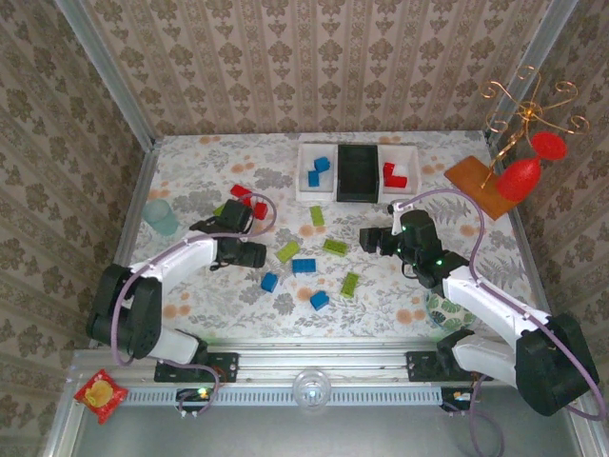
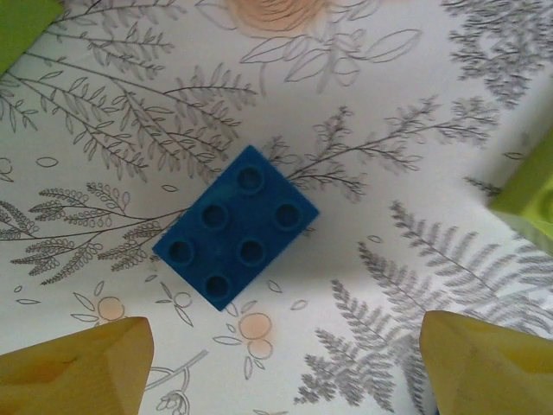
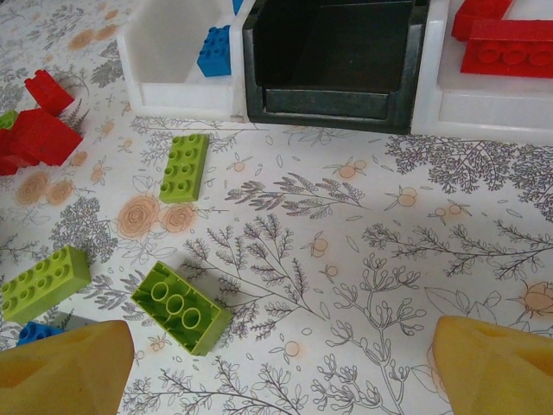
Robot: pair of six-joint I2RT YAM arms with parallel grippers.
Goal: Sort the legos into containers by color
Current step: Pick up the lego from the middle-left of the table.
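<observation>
The fingers (image 2: pixel 78 372) of the left gripper (image 2: pixel 283 372) stand wide apart and hold nothing; between them is only the floral tablecloth (image 2: pixel 415 130). Just ahead of the jaws, toward 11 o'clock, a blue six-stud brick (image 2: pixel 235 227) lies studs up, touching neither finger. At 3 o'clock, a lime brick (image 2: pixel 529 194) shows at the edge of the view.

The right gripper (image 3: pixel 281 372) is wide open too, with nothing in its hold. At 10 o'clock from its jaws, an overturned lime brick (image 3: pixel 181 307) lies with its hollow side up. Farther out there are an eight-stud lime brick (image 3: pixel 184 167) at 11 o'clock and a heap of red bricks (image 3: pixel 39 130) near 10 o'clock.

At 12 o'clock stands the black bin (image 3: pixel 337 104). It touches the left white bin (image 3: pixel 173 91) at 11 o'clock, which holds a blue brick (image 3: pixel 216 50). The right white bin (image 3: pixel 484 117), at 1 o'clock, holds red bricks (image 3: pixel 510 52).

In the top view, a teal cup (image 1: pixel 162 216) stands at 9 o'clock on the table. An orange board (image 1: pixel 471 181) with red ornaments (image 1: pixel 519 178) is at 2 o'clock.
</observation>
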